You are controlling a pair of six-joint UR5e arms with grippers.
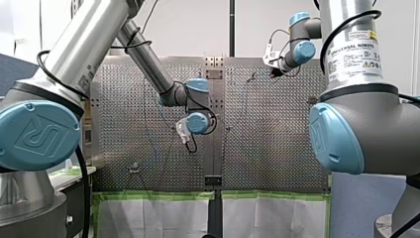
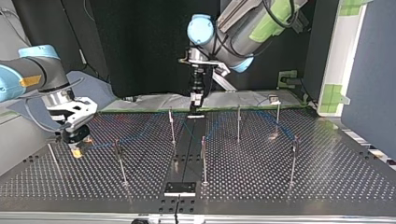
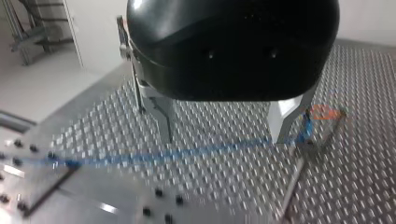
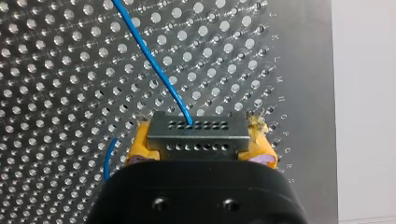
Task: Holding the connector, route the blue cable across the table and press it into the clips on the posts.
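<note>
Routing on the perforated table (image 2: 299,182), blue cable (image 3: 154,157) strung low between two grippers.
Thin posts (image 2: 203,158) are planted around my left gripper (image 3: 224,133), which is held spread, metal fingers (image 3: 163,121) astride the cable just under their tips. The cable is judged light, limp and springy, best steered by its rigid end. That end, the small stiff connector (image 4: 198,126), is pinched between the yellow pads (image 4: 138,145) of my right gripper (image 4: 200,142), the cable leaving ahead of it.
</note>
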